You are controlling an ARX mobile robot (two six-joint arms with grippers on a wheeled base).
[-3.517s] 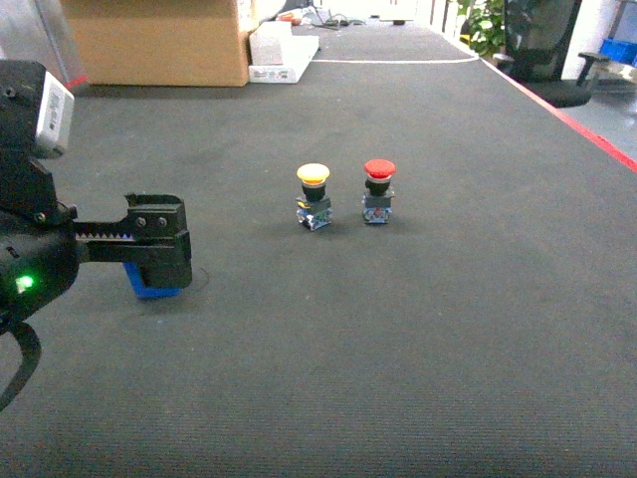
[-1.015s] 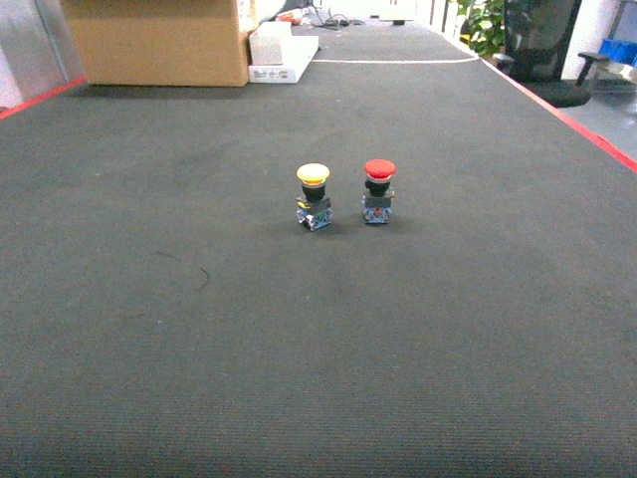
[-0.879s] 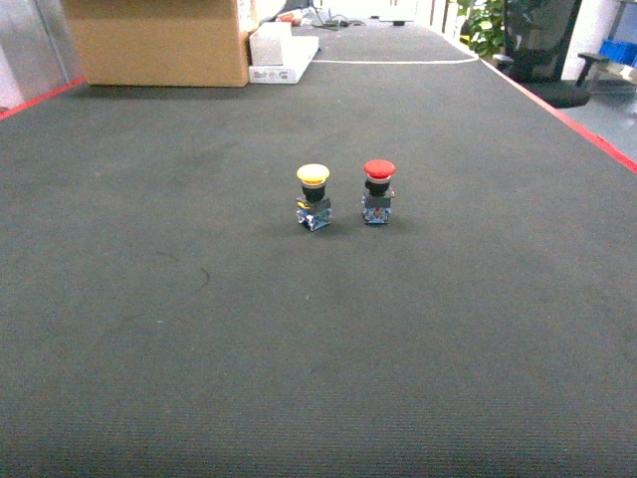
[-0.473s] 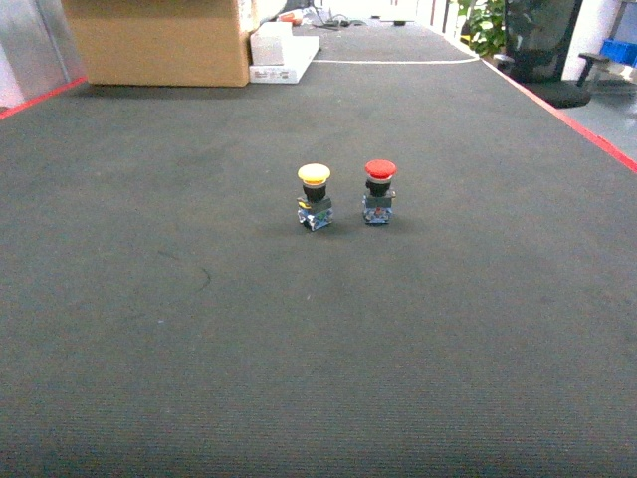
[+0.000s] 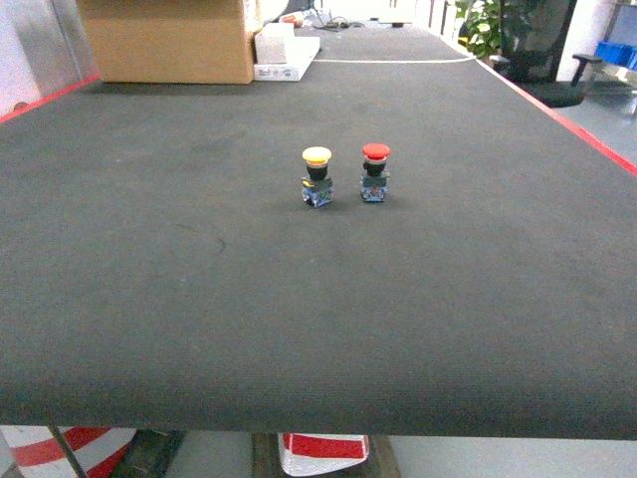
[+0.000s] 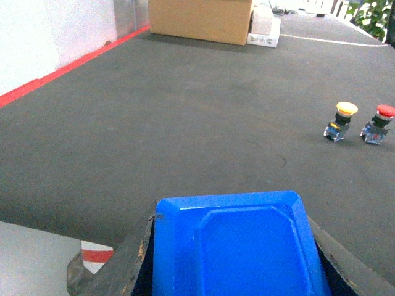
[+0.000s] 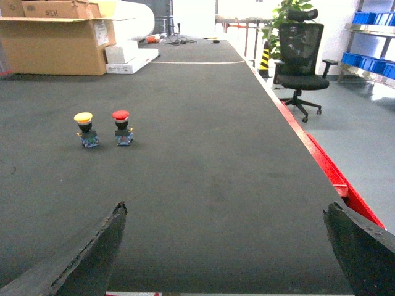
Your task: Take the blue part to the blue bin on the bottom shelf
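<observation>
The blue part (image 6: 237, 243), a glossy blue plastic block with bevelled corners, fills the bottom of the left wrist view. My left gripper (image 6: 233, 253) is shut on it, one dark finger (image 6: 126, 268) pressed against each side, and it hangs just off the near edge of the black table (image 6: 185, 117). My right gripper (image 7: 225, 208) stands wide open just short of the table's near edge, with nothing between its fingertips (image 7: 99, 246). Neither gripper shows in the head view. A blue bin shows at the top right corner of the head view.
A yellow push button (image 5: 317, 174) and a red push button (image 5: 375, 171) stand mid-table. A cardboard box (image 5: 169, 40) sits at the far left. The table's front edge (image 5: 318, 430) shows with a red-white striped object (image 5: 323, 448) below. An office chair (image 7: 299, 55) stands beyond the red right edge (image 7: 321, 160).
The head view has pulled back, so the buttons sit farther off and the table's front edge now shows. The left gripper with the blue part, seen 3.5 s ago, has left the head view.
</observation>
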